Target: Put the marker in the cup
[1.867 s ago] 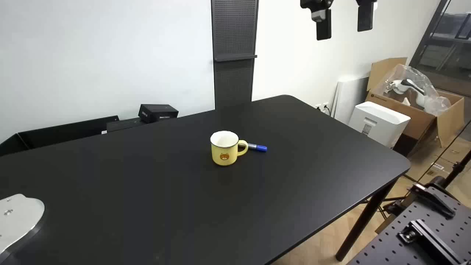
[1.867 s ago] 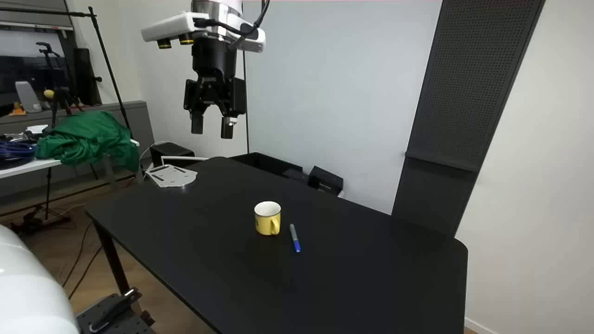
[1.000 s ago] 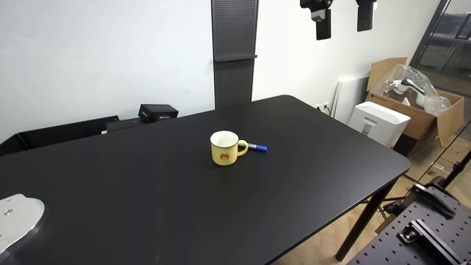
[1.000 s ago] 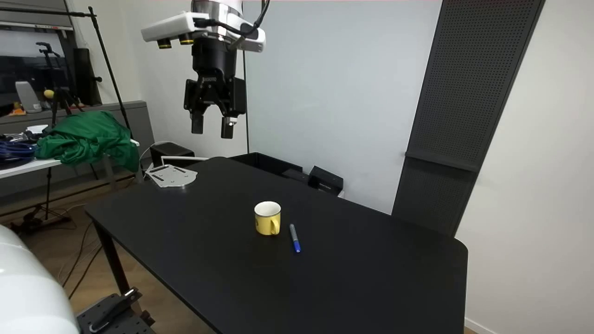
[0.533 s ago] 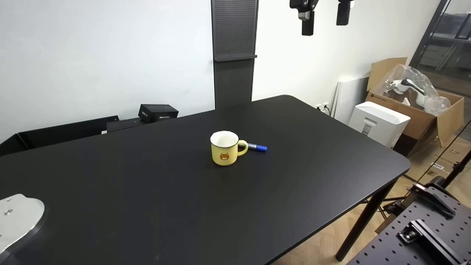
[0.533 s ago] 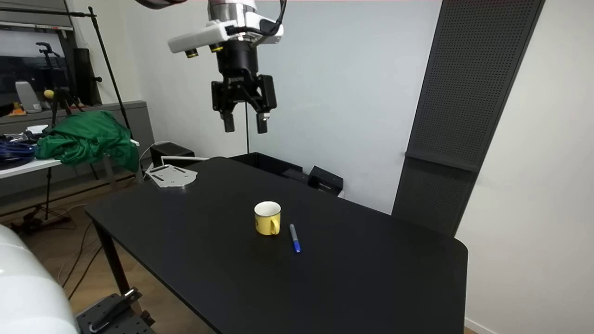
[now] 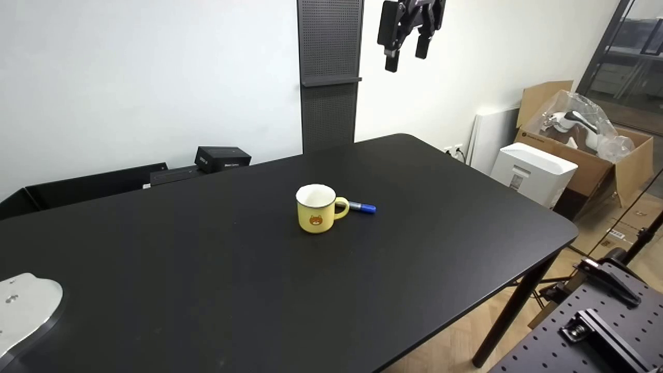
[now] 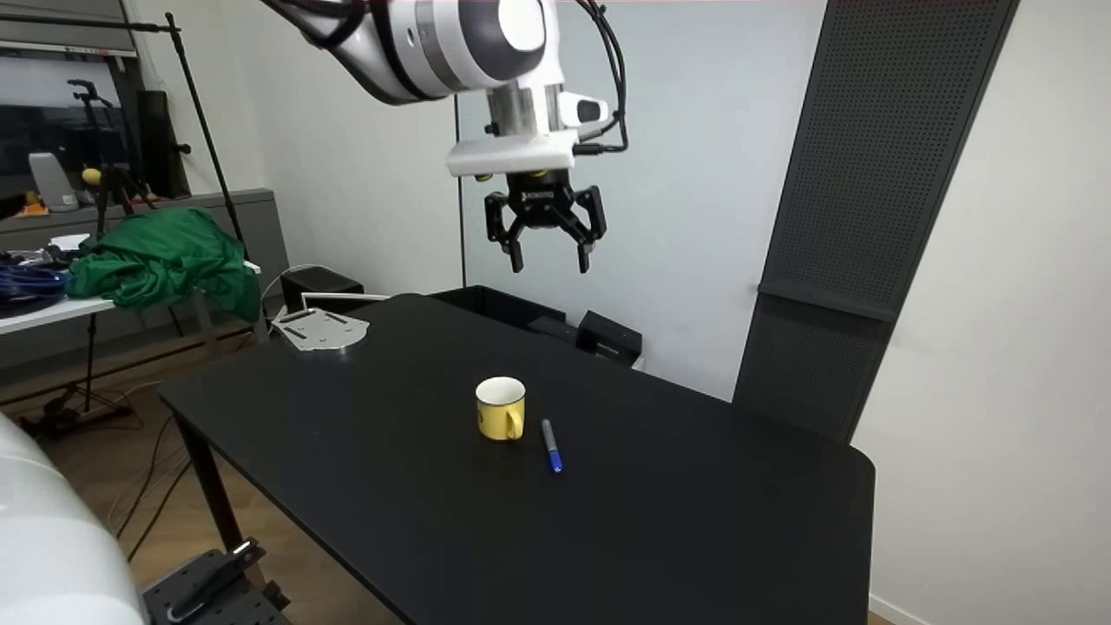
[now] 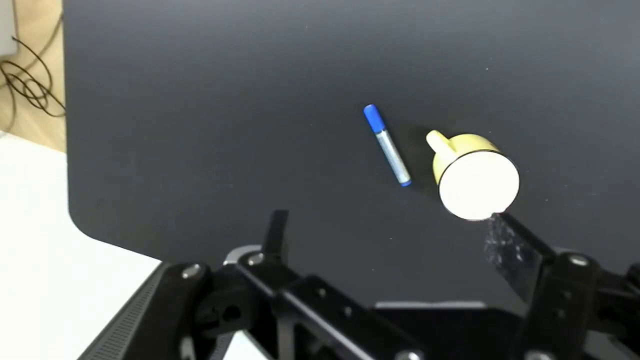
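My gripper (image 8: 550, 266) high over the black worktop (image 8: 712, 521), spread wide and holding nothing, the blue-capped marker (image 9: 388, 146) lying on its side just left of the upright yellow cup (image 9: 475, 175) in my wrist view, a narrow gap between them, both well below me.

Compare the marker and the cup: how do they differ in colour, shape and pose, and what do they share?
Colour: the marker is blue and silvery grey, while the cup is yellow outside and whitish inside.
Shape: the marker is a thin, straight stick; the cup is wide, round and open on top.
Pose: the marker lies flat, while the cup stands upright.
Shared: both rest on the black table, without touching each other.
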Controlling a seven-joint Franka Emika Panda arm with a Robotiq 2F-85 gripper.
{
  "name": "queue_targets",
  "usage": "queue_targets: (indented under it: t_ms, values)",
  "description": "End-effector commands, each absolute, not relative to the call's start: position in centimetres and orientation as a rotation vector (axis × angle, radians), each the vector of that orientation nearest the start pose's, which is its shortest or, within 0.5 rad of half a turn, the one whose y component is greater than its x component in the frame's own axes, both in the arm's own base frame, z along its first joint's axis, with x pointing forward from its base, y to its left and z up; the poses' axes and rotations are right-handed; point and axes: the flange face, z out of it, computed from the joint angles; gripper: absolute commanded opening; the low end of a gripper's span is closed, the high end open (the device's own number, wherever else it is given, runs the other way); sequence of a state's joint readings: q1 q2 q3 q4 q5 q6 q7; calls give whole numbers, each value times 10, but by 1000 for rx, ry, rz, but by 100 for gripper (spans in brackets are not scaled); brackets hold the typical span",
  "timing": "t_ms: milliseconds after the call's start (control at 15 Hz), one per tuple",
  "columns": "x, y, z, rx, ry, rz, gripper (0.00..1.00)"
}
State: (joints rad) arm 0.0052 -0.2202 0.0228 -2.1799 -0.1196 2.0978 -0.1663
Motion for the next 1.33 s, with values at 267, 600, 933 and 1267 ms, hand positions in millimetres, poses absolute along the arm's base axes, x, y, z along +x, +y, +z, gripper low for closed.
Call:
queue_targets:
  t_ms: [267, 600, 933, 1267]
  values:
    - [531, 1, 453, -3104, -657, -141, 100]
    - [535, 9, 453, -3162, -685, -277, 100]
    - [548, 12, 406, -3135, -791, -399, 100]
    - [553, 11, 351, -3061, -891, -331, 100]
